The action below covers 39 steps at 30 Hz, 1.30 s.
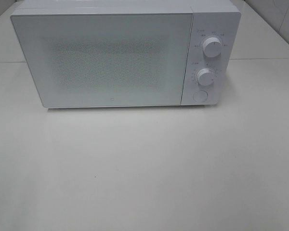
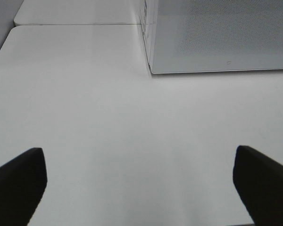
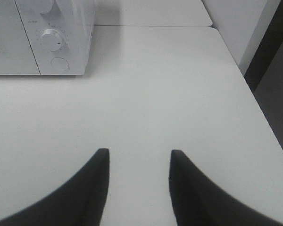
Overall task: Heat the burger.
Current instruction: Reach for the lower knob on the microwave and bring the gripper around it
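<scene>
The microwave (image 1: 111,57) at frame top is shut; burger unseen, maybe inside. The left gripper (image 2: 137,157) and right gripper (image 3: 139,157) have fingers apart, empty.

White microwave (image 1: 125,57) w/ speckled grey door (image 1: 103,60), white table (image 1: 144,168), blk left tool (image 2: 137,155), right tool (image 3: 139,153).

Dark right gripper (image 3: 139,151), jaws parted, over white table (image 3: 155,94); white microwave (image 3: 9,52) corner with dial (image 3: 52,39) and round button (image 3: 60,64) ahead, well apart.
</scene>
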Available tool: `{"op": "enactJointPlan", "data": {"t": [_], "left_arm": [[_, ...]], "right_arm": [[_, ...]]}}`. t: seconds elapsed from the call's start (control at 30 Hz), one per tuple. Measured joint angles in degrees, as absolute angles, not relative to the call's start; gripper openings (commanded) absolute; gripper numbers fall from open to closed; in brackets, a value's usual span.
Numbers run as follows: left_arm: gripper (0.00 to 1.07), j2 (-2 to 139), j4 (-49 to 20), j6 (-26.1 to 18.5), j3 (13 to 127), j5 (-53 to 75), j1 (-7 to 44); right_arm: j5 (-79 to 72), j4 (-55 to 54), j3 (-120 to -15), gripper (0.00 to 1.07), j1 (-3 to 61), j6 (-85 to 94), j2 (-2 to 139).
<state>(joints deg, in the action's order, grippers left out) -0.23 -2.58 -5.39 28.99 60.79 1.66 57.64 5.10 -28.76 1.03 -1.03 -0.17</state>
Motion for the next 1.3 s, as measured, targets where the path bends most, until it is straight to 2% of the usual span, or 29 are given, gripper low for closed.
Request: {"op": "enactJointPlan", "data": {"t": [1.17,1.27,1.3], "left_arm": [[1.03,-0.23,-2.58,-5.33,28.99,60.73,1.72],[1.03,-0.23,-2.58,-5.33,28.99,60.73,1.72],[1.03,-0.23,-2.58,-5.33,28.99,60.73,1.72]], "right_arm": [[57.64,5.1,-28.76,0.41,1.03,-1.03,-0.17],[57.64,5.1,-28.76,0.43,1.03,-1.03,-0.17],[57.64,5.1,-28.76,0.48,1.03,-1.03,-0.17]]}}
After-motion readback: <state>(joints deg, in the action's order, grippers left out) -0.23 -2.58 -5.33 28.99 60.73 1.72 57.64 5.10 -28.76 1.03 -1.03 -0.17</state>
